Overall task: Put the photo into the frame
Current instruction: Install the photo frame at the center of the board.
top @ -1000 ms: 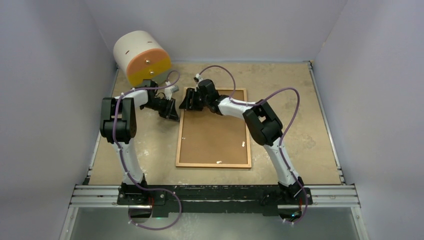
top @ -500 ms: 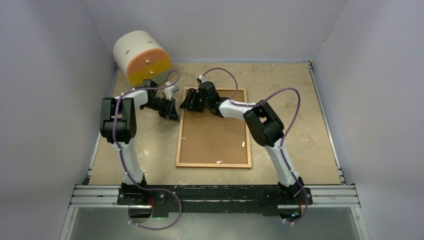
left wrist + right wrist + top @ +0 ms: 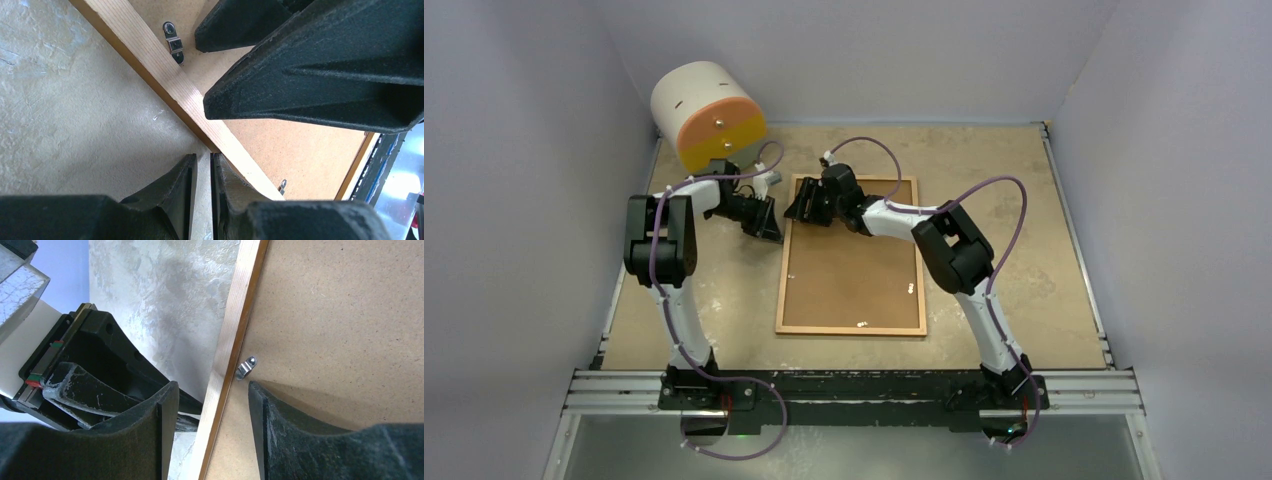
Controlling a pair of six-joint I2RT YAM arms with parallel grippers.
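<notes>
**Right gripper astride the frame's left rail, left gripper pinched beside it**

Your right gripper [image 3: 211, 386] stands with its fingers [image 3: 145, 440] well apart, one on each side of the left rail of the frame [image 3: 235, 330]. The outer finger hangs over the table [image 3: 1014, 200] and the inner one over the backing board [image 3: 849, 270]. A small metal tab [image 3: 246, 367] sits between them at the rail's inner edge. Nothing is clamped, and you cannot tell from the wrist view whether either fingertip touches the wood or the board.

Your left gripper [image 3: 203, 157] is all but closed, with only a thin slit between the fingers and nothing visible in it. Its tips sit against or just beside the outer edge of the same rail, near the far left corner.

The frame lies flat in the middle of the table, back side up, with the brown board filling it.

The only marking you can see is a small red and green patch [image 3: 37, 377] on the left gripper's body, with no lettering you can read.

The photo does not show in any view, and the board hides whatever lies beneath it. The right arm covers part of the frame's left rail from above. A second tab [image 3: 282, 186] is half cut off by your left finger. The white cylinder with an orange face [image 3: 709, 115] at the far left hides the table corner behind it.
</notes>
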